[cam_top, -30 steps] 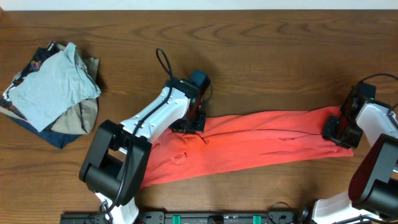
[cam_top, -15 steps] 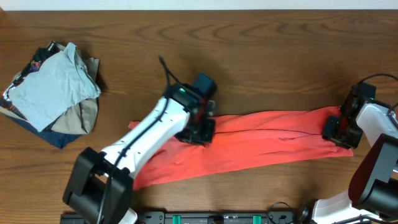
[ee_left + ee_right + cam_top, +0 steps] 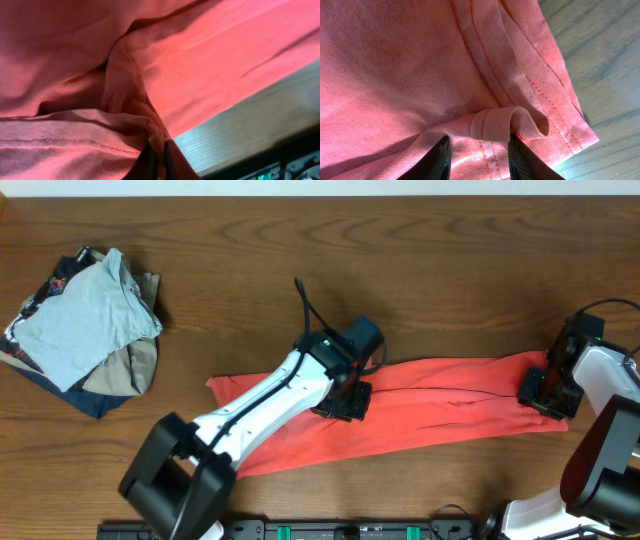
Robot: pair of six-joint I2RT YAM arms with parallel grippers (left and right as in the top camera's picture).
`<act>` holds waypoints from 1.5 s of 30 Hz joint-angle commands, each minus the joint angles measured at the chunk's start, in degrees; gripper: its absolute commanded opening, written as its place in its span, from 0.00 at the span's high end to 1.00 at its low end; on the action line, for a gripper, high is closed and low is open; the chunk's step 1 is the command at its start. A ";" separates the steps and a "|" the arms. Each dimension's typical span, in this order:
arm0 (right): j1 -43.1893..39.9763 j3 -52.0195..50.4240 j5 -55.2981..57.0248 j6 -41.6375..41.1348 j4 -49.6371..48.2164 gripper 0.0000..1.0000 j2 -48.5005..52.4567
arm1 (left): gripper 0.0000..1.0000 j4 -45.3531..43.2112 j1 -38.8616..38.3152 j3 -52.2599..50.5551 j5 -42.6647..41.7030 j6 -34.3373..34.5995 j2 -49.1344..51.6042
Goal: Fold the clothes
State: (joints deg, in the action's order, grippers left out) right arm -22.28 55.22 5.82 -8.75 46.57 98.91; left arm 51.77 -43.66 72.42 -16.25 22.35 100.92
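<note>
Only the wrist views show the left jaws pinching a T-shirt (image 3: 440,405) fold and the right jaws open around one, hidden overhead.

I see the T-shirt (image 3: 440,405) as one plain red-orange all over. Through both wrist cameras it reads pinker to me, with its seams stitched in matching red thread. The table (image 3: 450,260) is dark brown wood with a wavy grain. In the pile, the grey shirt (image 3: 75,325) on top is pale, the tan garment (image 3: 138,365) is dull, and the navy garment (image 3: 95,402) is nearly black. The left arm (image 3: 268,392) and the right arm (image 3: 605,370) are white with black joints.
</note>
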 commanded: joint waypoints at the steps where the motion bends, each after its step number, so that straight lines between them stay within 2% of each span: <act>1: -0.22 -0.28 -0.07 -0.85 0.11 0.64 -1.14 | 0.71 -0.11 0.00 -0.28 1.05 1.77 2.29; 4: -0.22 -0.28 -0.07 -0.85 0.09 0.64 -1.14 | 0.64 -0.42 0.37 -0.24 5.33 1.79 2.49; 9: -0.22 0.17 -0.37 -0.11 0.79 0.62 -1.16 | 0.63 0.66 4.22 -0.02 8.04 1.79 0.81; 14: -0.26 5.68 -1.77 4.59 6.78 0.50 -1.16 | 0.63 4.87 11.74 -0.02 8.41 1.84 -2.75; 17: -0.28 9.49 -2.56 5.75 10.16 0.40 -1.16 | 0.63 8.92 17.62 -0.04 8.41 4.81 -4.07; 20: -0.28 10.91 -8.76 11.17 10.97 0.36 -1.16 | 0.63 11.41 22.84 -0.35 8.41 6.80 -3.93; 25: -0.26 10.27 -13.18 12.72 11.76 0.36 -1.09 | 0.62 10.03 29.11 -4.07 8.33 8.35 -3.93; 31: 0.39 7.43 -14.25 12.66 12.07 0.46 -1.09 | 0.62 4.98 30.25 -13.11 6.62 7.98 -3.93; 38: 0.59 1.90 -14.25 10.91 6.86 0.47 -1.07 | 0.62 -5.77 30.25 -23.19 6.21 7.98 -3.93; 45: 0.59 -4.09 -14.27 4.42 -5.73 0.46 -1.07 | 0.56 -17.75 30.25 -25.77 6.29 7.96 -3.58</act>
State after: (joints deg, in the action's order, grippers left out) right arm -22.15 53.21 -7.97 -0.03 44.60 98.13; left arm 40.97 -13.39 47.88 -10.31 30.41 94.87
